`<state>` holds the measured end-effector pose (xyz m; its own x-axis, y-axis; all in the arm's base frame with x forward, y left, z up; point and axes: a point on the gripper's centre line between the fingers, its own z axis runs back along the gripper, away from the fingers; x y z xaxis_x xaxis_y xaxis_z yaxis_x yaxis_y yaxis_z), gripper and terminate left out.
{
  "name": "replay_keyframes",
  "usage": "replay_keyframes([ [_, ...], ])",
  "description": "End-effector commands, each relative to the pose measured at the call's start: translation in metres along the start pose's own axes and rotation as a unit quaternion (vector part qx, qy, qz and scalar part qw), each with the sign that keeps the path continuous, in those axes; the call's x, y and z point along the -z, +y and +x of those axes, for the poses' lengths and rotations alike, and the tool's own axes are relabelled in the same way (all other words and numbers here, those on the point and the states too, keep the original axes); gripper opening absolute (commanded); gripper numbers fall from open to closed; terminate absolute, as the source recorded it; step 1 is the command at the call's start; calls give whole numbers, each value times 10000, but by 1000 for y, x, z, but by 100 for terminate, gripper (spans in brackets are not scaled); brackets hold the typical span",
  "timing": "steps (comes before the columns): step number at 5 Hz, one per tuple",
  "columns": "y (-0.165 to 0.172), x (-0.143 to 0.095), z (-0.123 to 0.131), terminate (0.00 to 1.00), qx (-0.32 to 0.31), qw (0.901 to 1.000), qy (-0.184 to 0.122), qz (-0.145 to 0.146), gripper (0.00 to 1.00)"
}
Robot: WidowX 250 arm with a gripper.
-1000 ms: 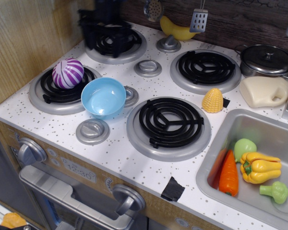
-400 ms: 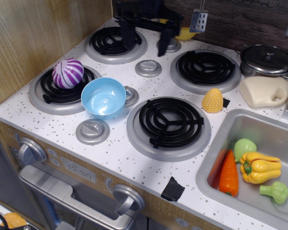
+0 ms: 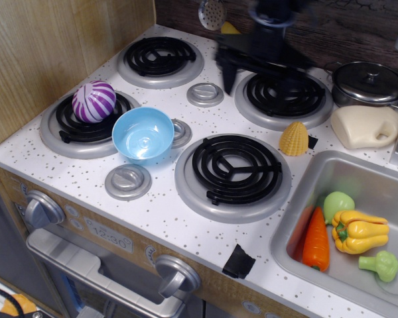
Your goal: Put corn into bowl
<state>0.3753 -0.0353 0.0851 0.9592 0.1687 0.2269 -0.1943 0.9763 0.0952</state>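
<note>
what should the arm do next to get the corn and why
Probably keep moving toward the front right and lower over the corn. The gripper is blurred above the back right burner, holding nothing, while the corn sits untouched beside the sink and the bowl is empty.

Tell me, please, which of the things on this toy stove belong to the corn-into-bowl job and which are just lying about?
Belong to the job:
corn
bowl
gripper, blurred above the back burner

Just lying about:
purple striped ball
lidded pot
cream jug
carrot
yellow pepper
broccoli
</note>
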Motion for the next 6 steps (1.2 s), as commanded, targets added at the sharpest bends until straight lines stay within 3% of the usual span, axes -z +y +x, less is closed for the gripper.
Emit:
replay_keyframes([
  [1,-42,-12,19,0,12,9989,-287,-376,100],
  [3,-47,19,31,0,-163,9943,-803,-686,100],
  [4,-38,24,33,0,-268,9966,-656,-431,100],
  [5,-37,31,30,0,-297,9955,-610,-657,100],
  [6,-36,44,28,0,-532,9908,-774,-970,100],
])
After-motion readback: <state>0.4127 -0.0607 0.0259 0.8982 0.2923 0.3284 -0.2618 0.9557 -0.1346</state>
